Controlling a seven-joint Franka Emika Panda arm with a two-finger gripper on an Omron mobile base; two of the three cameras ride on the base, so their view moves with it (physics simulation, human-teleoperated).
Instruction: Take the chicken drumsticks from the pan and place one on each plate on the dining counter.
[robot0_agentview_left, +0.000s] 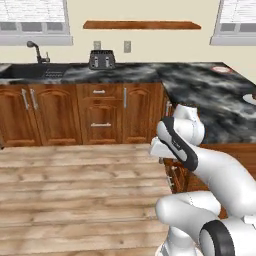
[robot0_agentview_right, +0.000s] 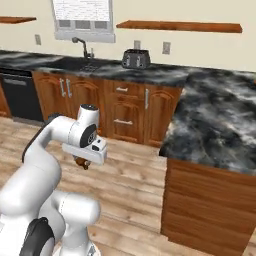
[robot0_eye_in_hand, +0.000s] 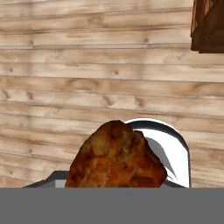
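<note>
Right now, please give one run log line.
phase: carrying | gripper: shut on chicken drumstick | over: wooden floor | dining counter: ahead

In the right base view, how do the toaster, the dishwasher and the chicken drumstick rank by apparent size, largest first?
1. dishwasher, though cut by the edge
2. toaster
3. chicken drumstick, partly hidden under the hand; it is nearer the camera, so its true rank is unsure.

Browned orange-brown chicken drumstick (robot0_eye_in_hand: 116, 155); black-and-grey marbled dining counter (robot0_agentview_right: 220, 125); pale wooden floor (robot0_eye_in_hand: 87, 65).

A plate (robot0_agentview_left: 221, 69) with a reddish rim lies on the marbled dining counter (robot0_agentview_left: 210, 95).
</note>
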